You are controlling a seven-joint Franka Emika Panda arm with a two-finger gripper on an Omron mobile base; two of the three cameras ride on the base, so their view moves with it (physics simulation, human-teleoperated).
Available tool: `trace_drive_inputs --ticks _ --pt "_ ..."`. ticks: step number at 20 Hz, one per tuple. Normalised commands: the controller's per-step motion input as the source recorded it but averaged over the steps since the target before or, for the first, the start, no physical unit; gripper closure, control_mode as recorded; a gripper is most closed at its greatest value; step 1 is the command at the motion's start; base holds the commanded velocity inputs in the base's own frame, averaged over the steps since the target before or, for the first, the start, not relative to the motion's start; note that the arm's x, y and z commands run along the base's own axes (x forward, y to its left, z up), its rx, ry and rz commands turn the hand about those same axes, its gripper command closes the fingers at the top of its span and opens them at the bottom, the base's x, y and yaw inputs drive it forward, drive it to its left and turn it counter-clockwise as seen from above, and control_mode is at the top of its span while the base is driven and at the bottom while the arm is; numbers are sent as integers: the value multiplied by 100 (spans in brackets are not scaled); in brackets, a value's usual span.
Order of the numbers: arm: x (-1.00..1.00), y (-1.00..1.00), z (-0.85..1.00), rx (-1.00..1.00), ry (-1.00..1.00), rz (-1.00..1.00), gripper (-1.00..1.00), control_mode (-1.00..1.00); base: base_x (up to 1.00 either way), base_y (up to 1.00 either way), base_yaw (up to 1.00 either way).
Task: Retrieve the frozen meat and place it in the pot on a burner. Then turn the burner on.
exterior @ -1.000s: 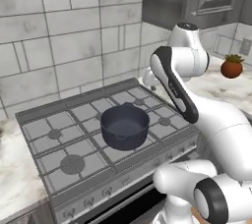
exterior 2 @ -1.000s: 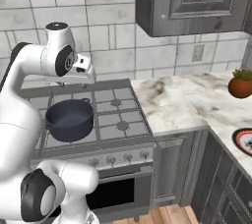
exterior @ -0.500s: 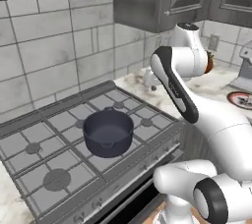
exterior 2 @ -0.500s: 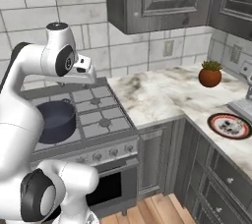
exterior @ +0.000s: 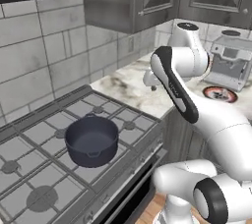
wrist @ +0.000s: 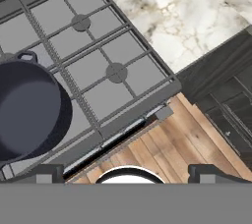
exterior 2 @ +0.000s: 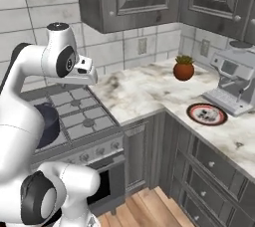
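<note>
While fingers [wrist: 125, 171] gape released: pot [exterior: 91, 141] on stove [exterior: 44, 169], potted plant [exterior 2: 184, 67], plate [exterior 2: 206, 114] and coffee machine [exterior 2: 231, 79] aside.

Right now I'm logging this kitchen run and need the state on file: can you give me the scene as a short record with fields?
pot: dark blue-grey pot, empty, upright on the stove grates, at a front burner
frozen meat: not retrieved, nothing in the pot
gripper: open gripper, holding nothing, raised above the stove's front edge
counter: marble counter right of the stove
on counter: potted plant, patterned plate, coffee machine
</note>
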Motion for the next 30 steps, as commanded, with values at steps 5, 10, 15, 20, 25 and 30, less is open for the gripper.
trace_drive_inputs --ticks 5,10,15,20,25,30 --pt "0 0 0 0 0 0 -100 100 -14 0 -33" --pt "0 0 0 0 0 0 -100 100 -8 -2 -37" --pt "0 0 0 0 0 0 -100 100 0 -6 -35" --pt "0 0 0 0 0 0 -100 100 -6 -19 -16" --pt "0 0 0 0 0 0 -100 100 -1 -30 -16" --pt "0 0 0 0 0 0 -100 100 -1 -16 -27"
